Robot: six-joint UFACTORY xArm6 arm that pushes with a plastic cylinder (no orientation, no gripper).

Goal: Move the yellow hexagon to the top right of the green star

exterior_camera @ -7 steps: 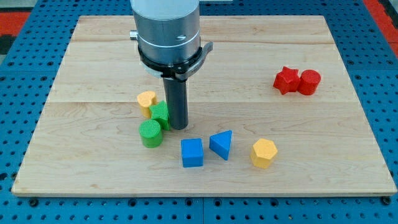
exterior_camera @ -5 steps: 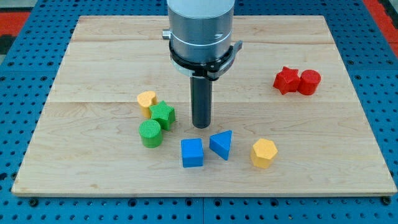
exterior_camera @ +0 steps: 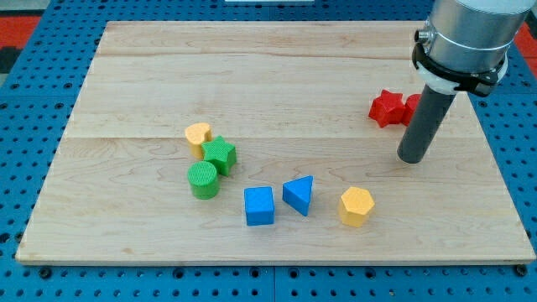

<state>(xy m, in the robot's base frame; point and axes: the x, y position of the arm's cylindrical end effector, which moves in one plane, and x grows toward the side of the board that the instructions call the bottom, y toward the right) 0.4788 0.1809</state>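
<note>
Yellow hexagon [exterior_camera: 357, 206] lies near the view's bottom, right of the blue triangle [exterior_camera: 299, 195] and blue cube [exterior_camera: 259, 205]. Green star [exterior_camera: 220, 154] sits well left, touching the green cylinder [exterior_camera: 203, 179] and a yellow block [exterior_camera: 198, 134], possibly heart-shaped. My tip [exterior_camera: 410, 158] stands above-right of the hexagon, apart from it, just below the red blocks [exterior_camera: 386, 107]. No gripper is fitted.
</note>
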